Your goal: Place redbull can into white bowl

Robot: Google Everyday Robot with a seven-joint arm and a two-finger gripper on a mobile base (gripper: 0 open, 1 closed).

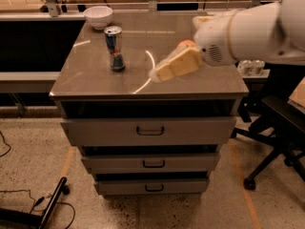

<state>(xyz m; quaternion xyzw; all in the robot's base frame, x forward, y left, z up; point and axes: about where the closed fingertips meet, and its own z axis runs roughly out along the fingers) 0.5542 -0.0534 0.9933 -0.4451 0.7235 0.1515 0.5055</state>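
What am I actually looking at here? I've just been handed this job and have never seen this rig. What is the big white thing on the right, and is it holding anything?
There is one camera view, looking down at a grey drawer cabinet from its front; where the camera is mounted I cannot tell. The big white shape on the right is the robot's single arm. The cream-coloured piece at its end is the tool, which hangs over the right middle of the cabinet top. On that top the redbull can stands upright, left of centre, and the white bowl sits at the back left corner. An orange peeks out from behind the tool. The can stands well apart from the tool, so it is not held. An office chair is on the floor to the right.
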